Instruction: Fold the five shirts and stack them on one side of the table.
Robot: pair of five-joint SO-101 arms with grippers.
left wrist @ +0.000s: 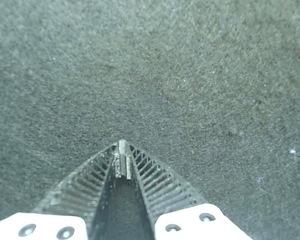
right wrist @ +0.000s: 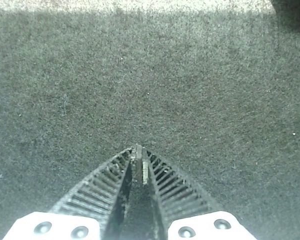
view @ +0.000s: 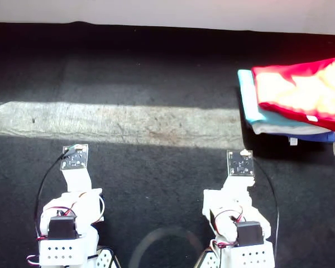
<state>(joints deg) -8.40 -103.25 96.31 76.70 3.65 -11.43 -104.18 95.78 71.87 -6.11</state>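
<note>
Shirts point(view: 293, 103) stacked at 2 o'clock on the table point(view: 156, 67), red one point(view: 301, 89) on top, teal, white and blue edges stepping out below; a possible fifth impossible to make out. Left gripper point(left wrist: 121, 161) pressed together on nothing, low at 7 o'clock. Right gripper point(right wrist: 138, 161) likewise closed and empty, at 5 o'clock, nearer the pile's lower corner.

Likely trouble: layers offset rather than squared, so prone to slide toward 3 o'clock if nudged. Any outward sweep of the right arm point(view: 234, 206) apt to snag the bottom blue edge and drag the pile askew. Worth counting before calling the job finished.
</note>
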